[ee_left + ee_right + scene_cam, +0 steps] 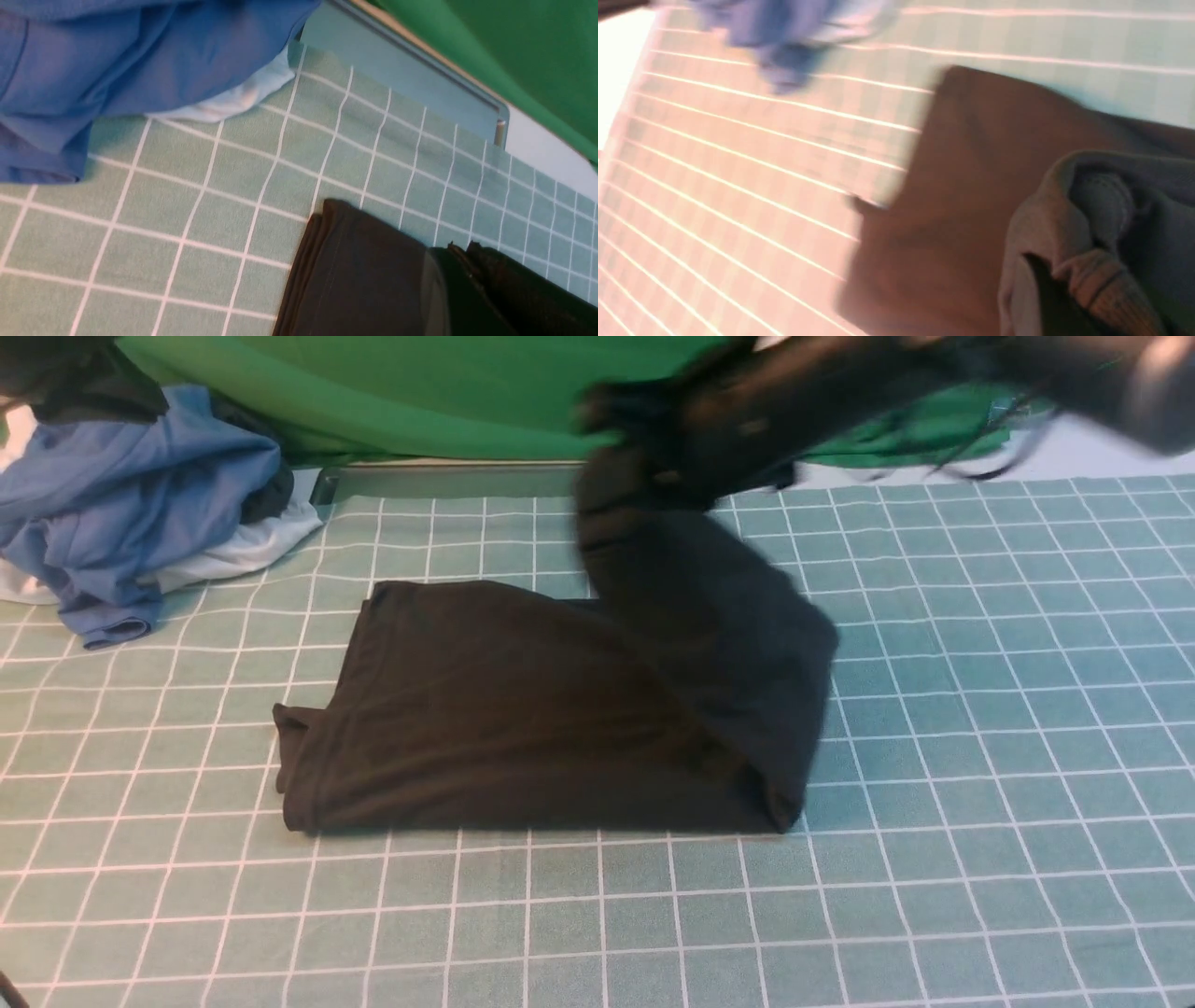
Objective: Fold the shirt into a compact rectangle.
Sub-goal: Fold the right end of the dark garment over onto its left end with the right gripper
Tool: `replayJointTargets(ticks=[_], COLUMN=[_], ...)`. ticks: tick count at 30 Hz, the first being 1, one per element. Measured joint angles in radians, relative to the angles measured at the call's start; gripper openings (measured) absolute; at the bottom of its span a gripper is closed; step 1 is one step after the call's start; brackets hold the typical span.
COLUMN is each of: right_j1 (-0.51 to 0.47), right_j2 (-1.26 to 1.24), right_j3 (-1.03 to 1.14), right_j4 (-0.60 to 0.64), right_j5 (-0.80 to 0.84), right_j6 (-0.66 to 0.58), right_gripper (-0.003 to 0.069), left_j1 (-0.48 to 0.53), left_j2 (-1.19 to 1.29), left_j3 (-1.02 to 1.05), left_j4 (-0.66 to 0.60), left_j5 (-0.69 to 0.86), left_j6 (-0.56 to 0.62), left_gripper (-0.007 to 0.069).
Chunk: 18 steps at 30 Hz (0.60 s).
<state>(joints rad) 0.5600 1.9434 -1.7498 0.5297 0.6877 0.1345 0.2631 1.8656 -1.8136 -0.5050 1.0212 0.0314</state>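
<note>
Pinching raised shirt (485, 709) end, right fingers (627, 418); left fingers (495, 275) pressed together near corner.

The right arm (840, 392) is blurred and cut by the front view's top and right edges, and the right gripper (630, 453) is lost in the raised fold of the shirt (523, 709) — the right wrist view, itself blurred, shows only bunched cloth over it. The left gripper (460, 249) shows just as dark tips pressed together at the left wrist view's bottom edge — whether cloth lies between them is unclear. The blue garments (121, 513) and green cloth (448, 383) run off the front view's edges.
</note>
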Motion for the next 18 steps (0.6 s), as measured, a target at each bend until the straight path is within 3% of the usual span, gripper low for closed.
replayJointTargets(ticks=[5,12,16,18], right_j1=[0.158,0.217,0.220,0.207], right_j2=[0.105,0.196,0.198,0.174], right_j3=[0.000,0.000,0.000,0.000], right_j4=[0.003,0.006,0.009,0.009], right_j5=[-0.243,-0.413,-0.388,-0.301], right_j6=[0.013,0.022,0.021,0.004], right_gripper=[0.0103,0.0136,0.0333,0.0443], left_j1=[0.000,0.000,0.000,0.000], left_j2=[0.003,0.003,0.003,0.003], left_j3=[0.000,0.000,0.000,0.000], left_j4=[0.006,0.013,0.017,0.019], left_j5=[0.026,0.037,0.043,0.055], left_j6=[0.004,0.007,0.007,0.007], left_gripper=[0.0015,0.0015,0.0015,0.0016])
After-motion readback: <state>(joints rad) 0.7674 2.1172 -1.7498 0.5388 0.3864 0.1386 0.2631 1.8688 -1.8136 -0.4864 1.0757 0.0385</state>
